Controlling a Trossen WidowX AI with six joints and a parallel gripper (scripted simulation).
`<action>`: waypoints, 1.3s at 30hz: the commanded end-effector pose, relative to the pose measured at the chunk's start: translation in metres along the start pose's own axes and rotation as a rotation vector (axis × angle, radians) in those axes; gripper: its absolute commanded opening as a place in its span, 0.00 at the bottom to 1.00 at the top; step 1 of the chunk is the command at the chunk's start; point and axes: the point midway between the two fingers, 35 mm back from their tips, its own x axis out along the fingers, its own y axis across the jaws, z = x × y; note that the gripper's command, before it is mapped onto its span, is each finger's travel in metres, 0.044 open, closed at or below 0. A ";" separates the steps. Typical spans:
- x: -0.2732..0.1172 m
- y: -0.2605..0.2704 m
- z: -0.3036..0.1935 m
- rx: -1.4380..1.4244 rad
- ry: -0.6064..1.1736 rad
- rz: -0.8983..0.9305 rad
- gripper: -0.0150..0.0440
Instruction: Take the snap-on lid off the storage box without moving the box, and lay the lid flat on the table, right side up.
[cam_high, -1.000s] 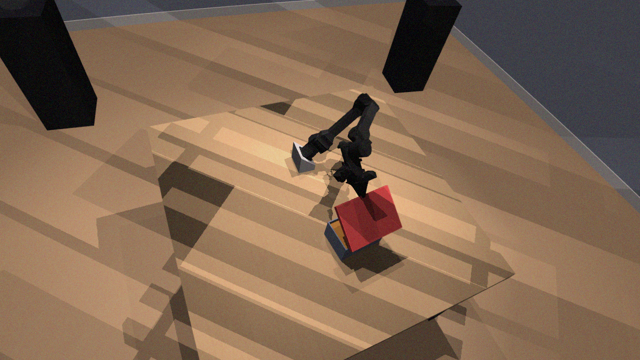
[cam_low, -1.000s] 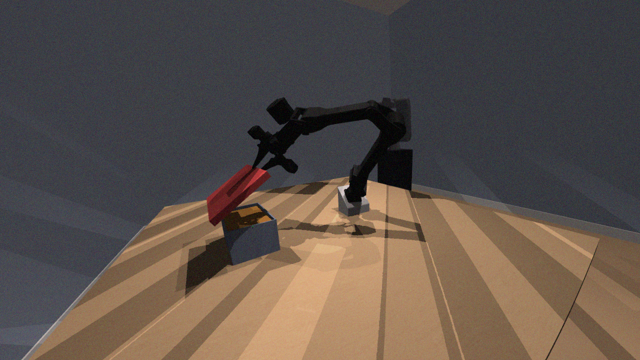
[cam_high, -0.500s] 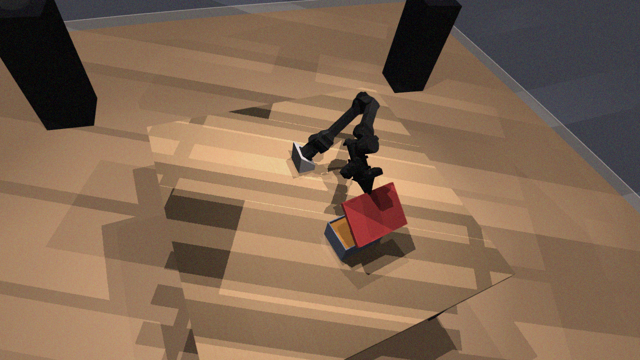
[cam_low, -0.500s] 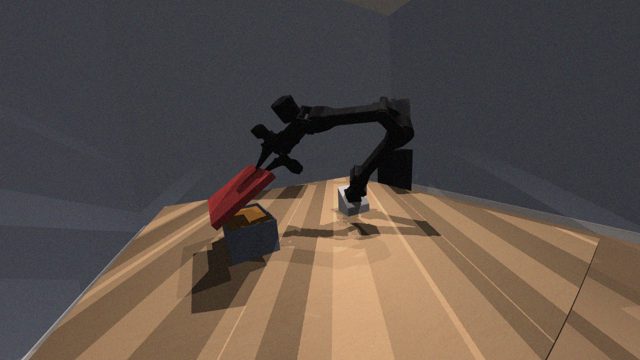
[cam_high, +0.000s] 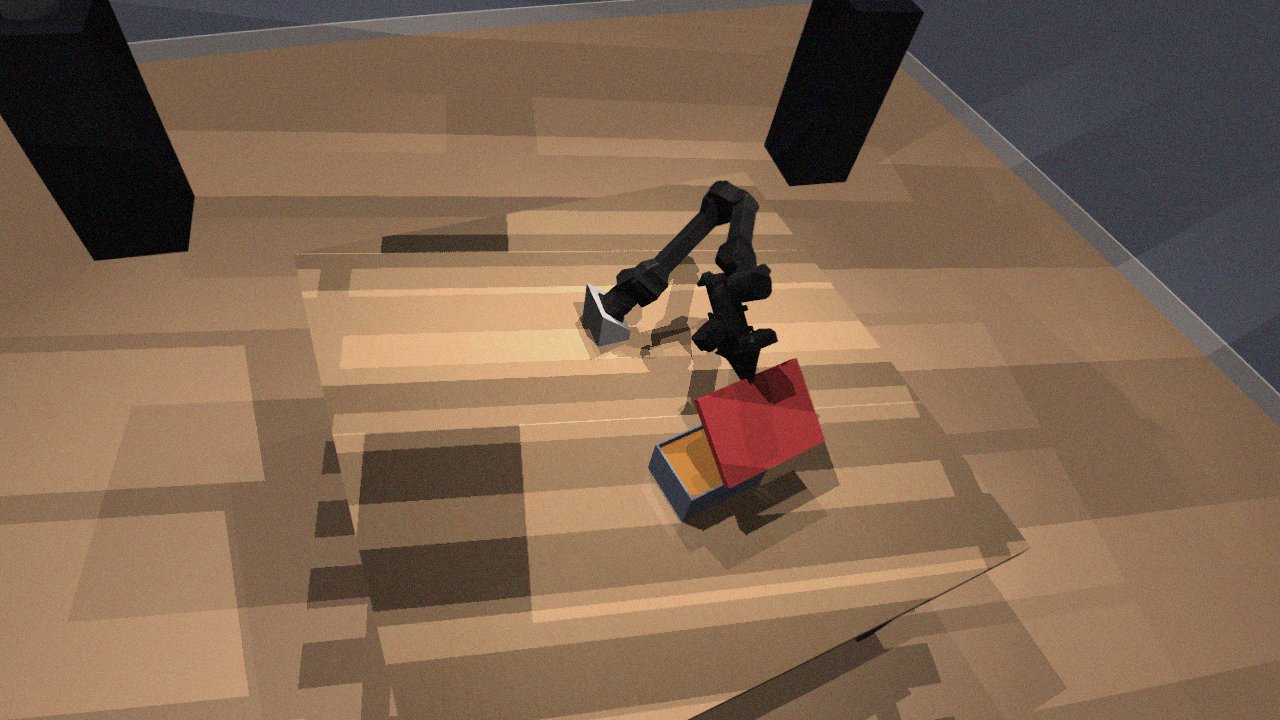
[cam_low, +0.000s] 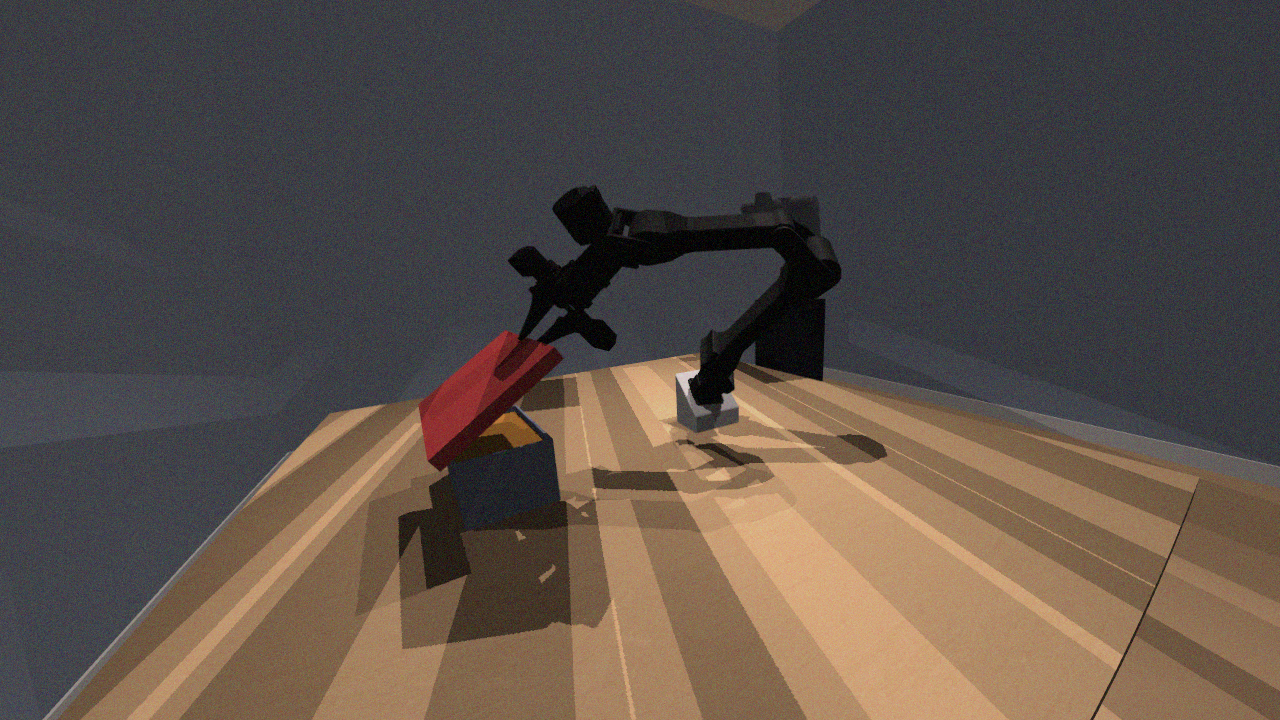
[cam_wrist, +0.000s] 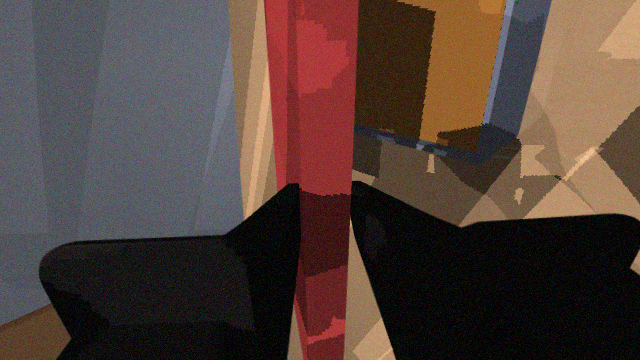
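The red lid (cam_high: 760, 438) (cam_low: 478, 394) (cam_wrist: 325, 140) is off the box's rim on the near side and steeply tilted, its high edge toward the arm. My gripper (cam_high: 750, 379) (cam_low: 529, 342) (cam_wrist: 323, 193) is shut on that high edge, one finger on each face. The blue storage box (cam_high: 669, 479) (cam_low: 510, 488) (cam_wrist: 527, 60) stands upright on the table, its orange inside partly showing. In the top view the lid hides the box's right part. Whether the lid's low edge touches the rim cannot be told.
The arm's grey base (cam_high: 605, 333) (cam_low: 707, 416) stands behind the box. Two black pillars (cam_high: 98, 134) (cam_high: 841, 98) stand farther back. The table's edge (cam_high: 939, 594) runs diagonally at the lower right in the top view.
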 end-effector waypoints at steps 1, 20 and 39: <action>-0.003 0.001 -0.008 -0.001 -0.005 0.009 0.25; -0.005 -0.001 -0.046 0.000 -0.005 0.009 0.25; -0.008 -0.003 -0.084 0.000 -0.004 0.009 0.25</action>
